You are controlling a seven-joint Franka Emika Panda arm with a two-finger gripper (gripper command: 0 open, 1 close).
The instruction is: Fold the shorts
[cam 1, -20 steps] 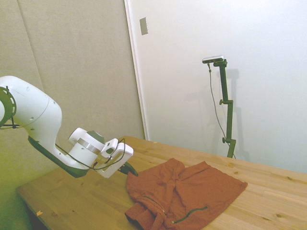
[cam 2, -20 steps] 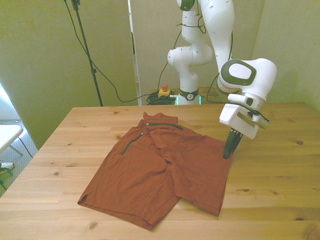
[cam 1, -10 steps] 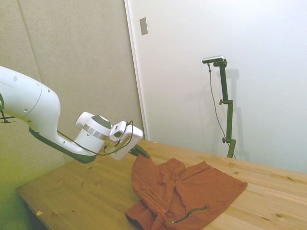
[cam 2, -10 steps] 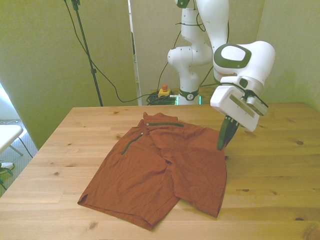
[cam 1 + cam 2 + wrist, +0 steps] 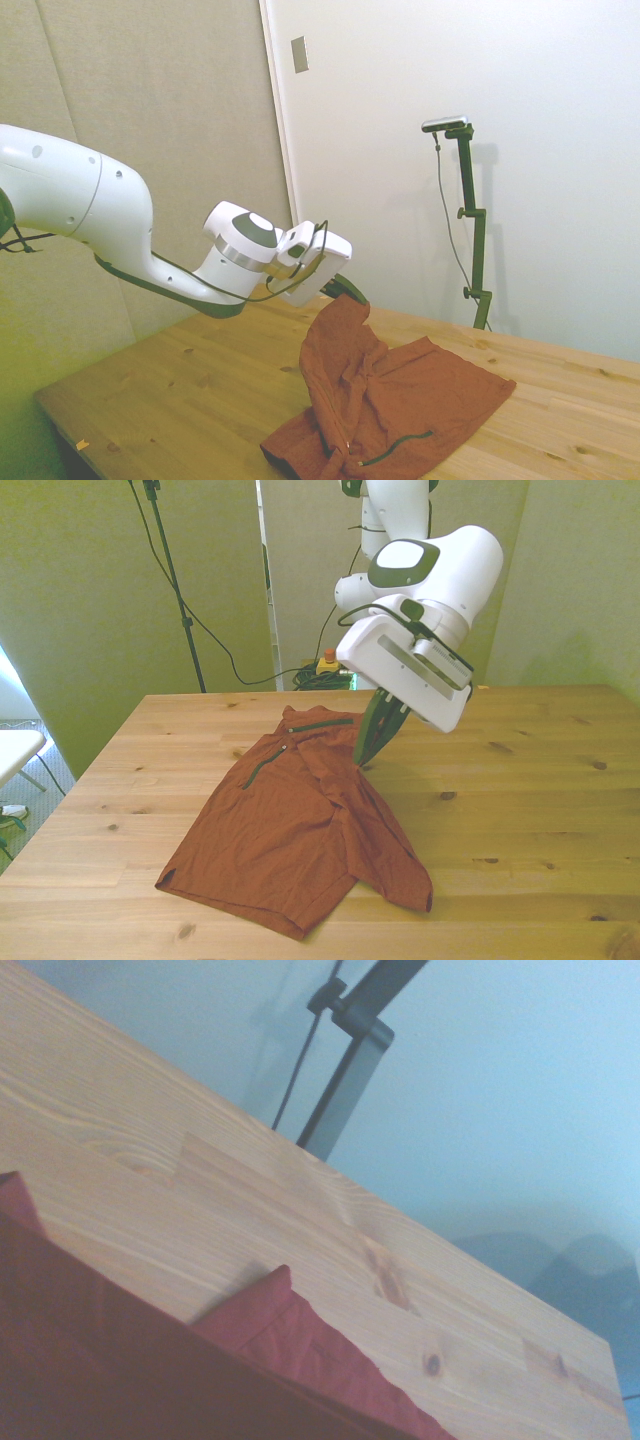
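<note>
We have the end effector (image 5: 366, 752) clamped on the edge of the shorts (image 5: 300, 830), the dark fingers pinching the fabric at the side that lies toward the front view's right, and we hold that pinch raised above the bench (image 5: 540, 820) so the cloth hangs from it in a steep, tent-like peak. In the side view the end effector (image 5: 352, 293) sits at the top of that peak, with the shorts (image 5: 400, 410) draping down and spreading out over the wood. The rest of the garment lies flat on the bench, waistband with its dark green trim toward the far edge and the leg hems toward the near edge. We judge that the edge is held high so one half can swing over the other without dragging or bunching; the weight of the flat half anchors the garment as we carry the lifted part toward the front view's left. The wrist view shows rust fabric (image 5: 120, 1360) close below and bare bench (image 5: 330, 1240) beyond. The fold is not yet laid down.
</note>
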